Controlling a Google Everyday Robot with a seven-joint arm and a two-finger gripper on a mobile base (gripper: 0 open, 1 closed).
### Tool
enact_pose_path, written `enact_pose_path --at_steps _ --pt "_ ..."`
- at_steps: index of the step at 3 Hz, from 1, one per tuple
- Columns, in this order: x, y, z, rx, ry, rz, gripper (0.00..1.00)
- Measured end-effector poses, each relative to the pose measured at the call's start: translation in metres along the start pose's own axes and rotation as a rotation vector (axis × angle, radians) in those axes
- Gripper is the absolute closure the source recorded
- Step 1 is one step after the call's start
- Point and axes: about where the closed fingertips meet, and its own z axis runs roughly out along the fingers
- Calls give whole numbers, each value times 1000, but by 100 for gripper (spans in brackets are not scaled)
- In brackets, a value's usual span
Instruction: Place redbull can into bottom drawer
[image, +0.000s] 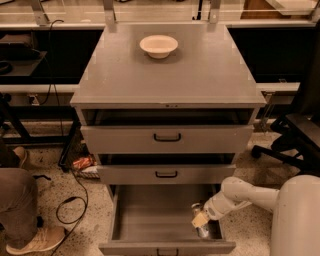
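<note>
The bottom drawer (150, 212) is pulled open and is the lowest of three grey drawers. My gripper (200, 220) reaches into its right front corner from the right. It is shut on the redbull can (202, 231), whose silver lower end shows just below the fingers, low inside the drawer near the right wall. I cannot tell if the can touches the drawer floor. The white arm (240, 192) hides the drawer's right rim.
A white bowl (158, 45) sits at the back of the cabinet top (170, 80). The top drawer (167, 137) and the middle drawer (166, 174) stand slightly open. A person's leg and shoe (25, 227) are at the left, with cables on the floor. A black chair (295, 140) is at the right.
</note>
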Motion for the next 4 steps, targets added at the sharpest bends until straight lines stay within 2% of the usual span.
enact_pose_path --at_steps 2,3,4 --pt "-30 -6 40 53 -93 -174 100" --pt "-42 -12 60 83 -99 -230 100" --pt "-48 -19 85 111 -68 -257 100"
